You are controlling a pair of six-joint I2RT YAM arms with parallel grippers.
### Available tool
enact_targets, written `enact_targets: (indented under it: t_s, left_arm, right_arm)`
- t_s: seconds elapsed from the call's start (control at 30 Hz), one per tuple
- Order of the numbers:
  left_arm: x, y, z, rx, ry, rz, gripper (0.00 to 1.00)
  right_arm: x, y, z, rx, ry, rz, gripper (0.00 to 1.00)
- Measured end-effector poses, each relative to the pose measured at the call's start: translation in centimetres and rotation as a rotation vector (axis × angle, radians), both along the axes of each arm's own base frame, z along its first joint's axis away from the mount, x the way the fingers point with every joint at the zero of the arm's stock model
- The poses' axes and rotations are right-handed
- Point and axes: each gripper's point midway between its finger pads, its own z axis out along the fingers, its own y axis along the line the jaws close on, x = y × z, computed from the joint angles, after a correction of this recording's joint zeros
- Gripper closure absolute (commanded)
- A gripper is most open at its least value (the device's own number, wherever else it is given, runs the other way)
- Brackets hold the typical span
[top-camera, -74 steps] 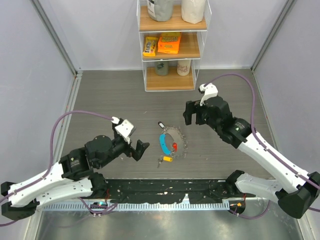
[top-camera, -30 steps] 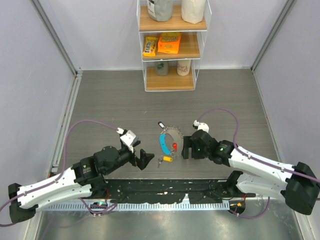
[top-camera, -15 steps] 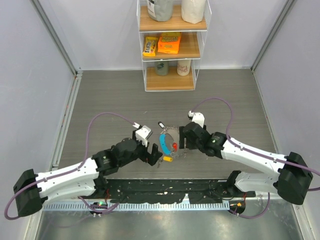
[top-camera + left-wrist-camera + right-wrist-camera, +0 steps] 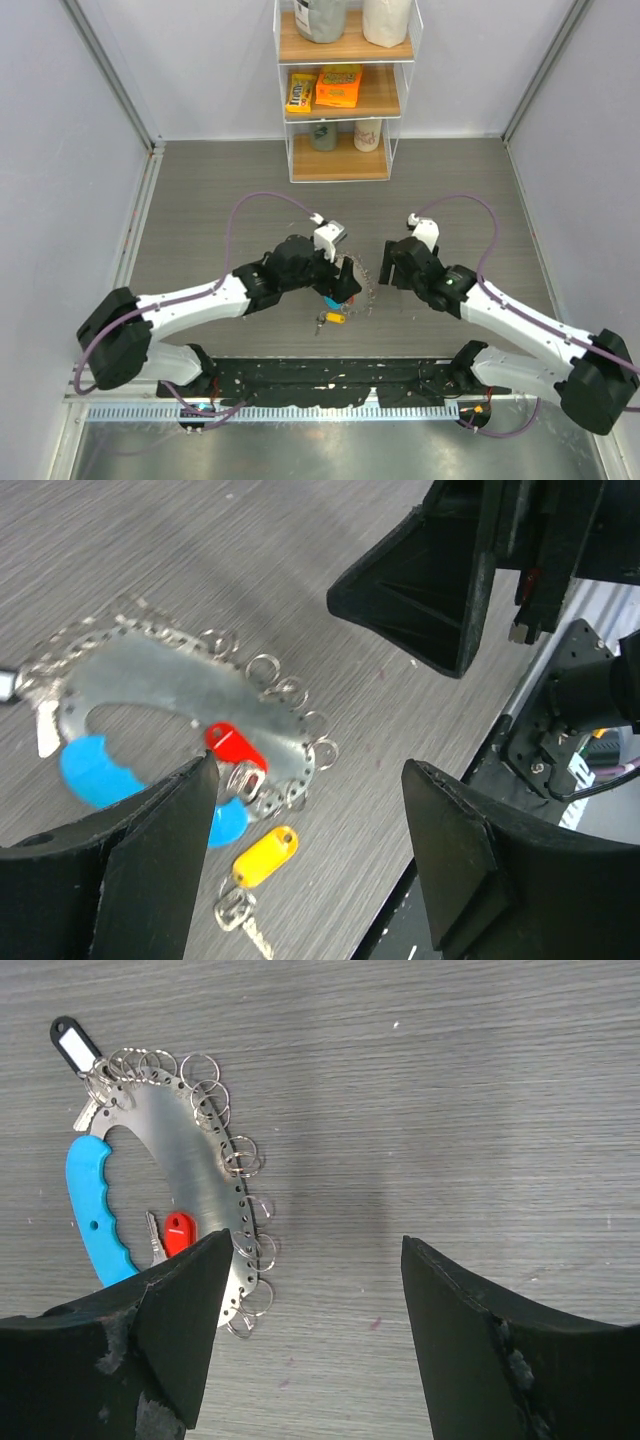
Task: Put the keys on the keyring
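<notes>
Left gripper (image 4: 338,280) had swung in over the keyring (image 4: 170,685); right gripper (image 4: 315,1248) had backed off just beside it. Both were wide open and empty. Red key (image 4: 178,1232) lay inside the ring, yellow key (image 4: 265,853) just outside, probably the left's pick target.

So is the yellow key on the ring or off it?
Off. The yellow key lies on the table beside the ring, hooked to none of its loops.

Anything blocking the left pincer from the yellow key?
Nothing visible. The yellow key lies uncovered on the table under the open left pincer, beside the keyring. The right pincer is past the keyring, not over the key.
</notes>
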Motion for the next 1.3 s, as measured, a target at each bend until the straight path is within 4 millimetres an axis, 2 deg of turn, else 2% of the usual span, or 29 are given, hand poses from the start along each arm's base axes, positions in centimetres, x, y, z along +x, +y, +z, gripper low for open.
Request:
enact_targets:
  t_s: [0.23,0.4,0.57,0.87,1.1,1.3]
  left_arm:
    - [1.4,-4.0,-0.5,0.003,0.033,-0.122,0.29]
    - [3.0,-6.0,-1.1,0.008,0.06,-0.148,0.32]
    - [4.6,-7.0,-2.1,0.039,0.087,-0.134,0.33]
    - [8.4,-6.4,-4.9,0.101,0.14,-0.036,0.34]
    - [11.0,-5.6,-7.1,0.182,0.163,0.047,0.34]
    - [12.3,-5.3,-8.5,0.219,0.184,0.081,0.36]
  right_arm:
    - [-0.7,-1.3,1.1,0.057,-0.054,-0.017,0.25]
    - [-1.2,-2.0,-0.3,0.056,-0.023,-0.025,0.25]
    - [-1.6,-2.8,-0.9,0.078,-0.018,-0.04,0.25]
    - [-1.3,-3.5,0.0,0.122,-0.06,-0.052,0.25]
    - [-1.5,-3.5,-1.0,0.127,-0.043,-0.04,0.25]
    - [-1.7,-3.7,-1.9,0.134,-0.025,-0.038,0.24]
